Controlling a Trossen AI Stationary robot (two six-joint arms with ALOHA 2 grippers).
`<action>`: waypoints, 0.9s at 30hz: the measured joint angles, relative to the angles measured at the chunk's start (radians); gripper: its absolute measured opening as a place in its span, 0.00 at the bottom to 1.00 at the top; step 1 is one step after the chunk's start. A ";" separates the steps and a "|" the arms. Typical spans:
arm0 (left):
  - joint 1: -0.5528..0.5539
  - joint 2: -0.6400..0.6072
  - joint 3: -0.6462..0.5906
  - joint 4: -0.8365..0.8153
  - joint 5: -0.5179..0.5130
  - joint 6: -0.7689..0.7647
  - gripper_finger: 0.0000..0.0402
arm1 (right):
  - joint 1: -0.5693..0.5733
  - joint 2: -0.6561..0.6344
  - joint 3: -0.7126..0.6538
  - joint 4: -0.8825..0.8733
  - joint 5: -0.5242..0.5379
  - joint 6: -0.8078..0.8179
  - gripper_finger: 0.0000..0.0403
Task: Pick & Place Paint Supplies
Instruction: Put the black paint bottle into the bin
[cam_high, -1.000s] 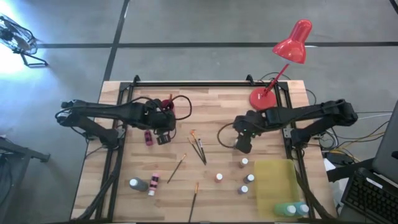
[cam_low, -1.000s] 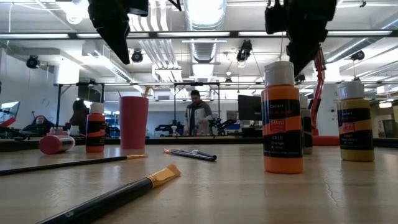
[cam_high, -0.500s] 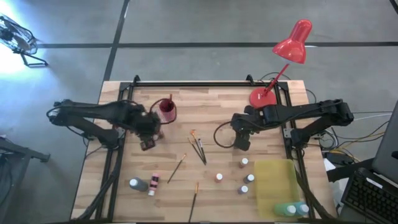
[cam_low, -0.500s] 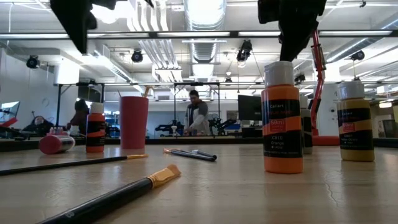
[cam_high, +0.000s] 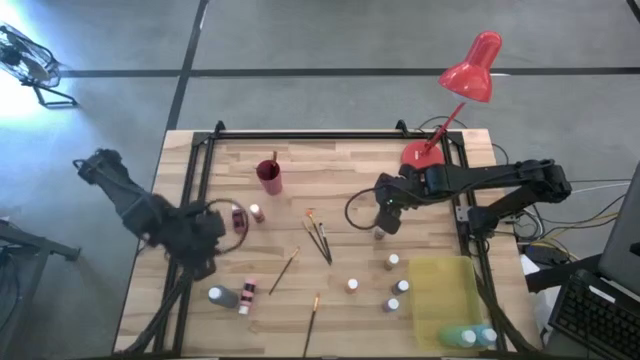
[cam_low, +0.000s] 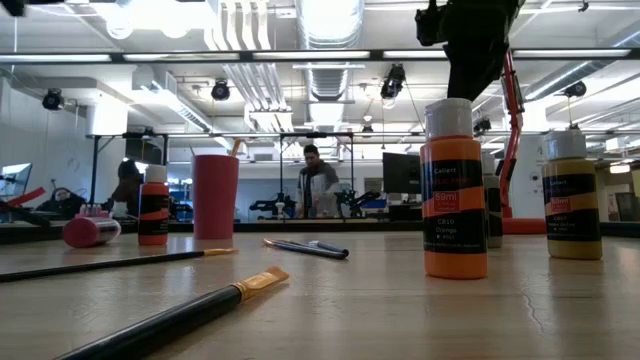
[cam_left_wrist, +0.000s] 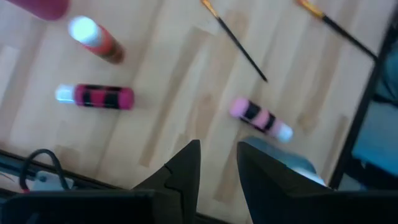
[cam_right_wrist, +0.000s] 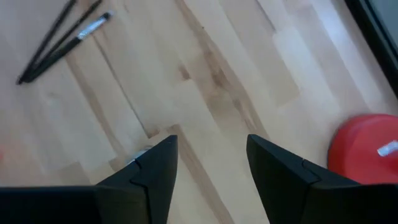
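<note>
While right gripper (cam_high: 381, 226) hangs over the wooden table (cam_high: 340, 170) near the red lamp base (cam_high: 420, 158), fingers apart, holding nothing, left gripper (cam_left_wrist: 216, 163) sits at table's left edge, narrow gap, empty. Small white-capped paint bottles (cam_high: 392, 283) stand beside flat yellow tray (cam_high: 446, 290); thin wooden-handled brushes (cam_high: 318, 238) lie mid-table.

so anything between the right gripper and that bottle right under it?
Nothing visible. In the high view the right gripper hangs just above the small bottle, fingers apart in its wrist view, only bare table around. The paintbrushes and other bottles lie clear to the side.
</note>
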 joint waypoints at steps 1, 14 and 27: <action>-0.038 0.005 0.000 0.000 -0.006 -0.022 0.27 | 0.000 0.000 -0.002 -0.001 0.007 0.012 0.48; -0.448 0.056 -0.001 -0.119 -0.137 -0.459 0.27 | -0.002 -0.002 -0.045 0.038 0.031 0.111 0.54; -0.549 0.216 -0.065 -0.071 -0.057 -0.642 0.27 | -0.002 -0.003 -0.109 0.053 0.056 0.196 0.60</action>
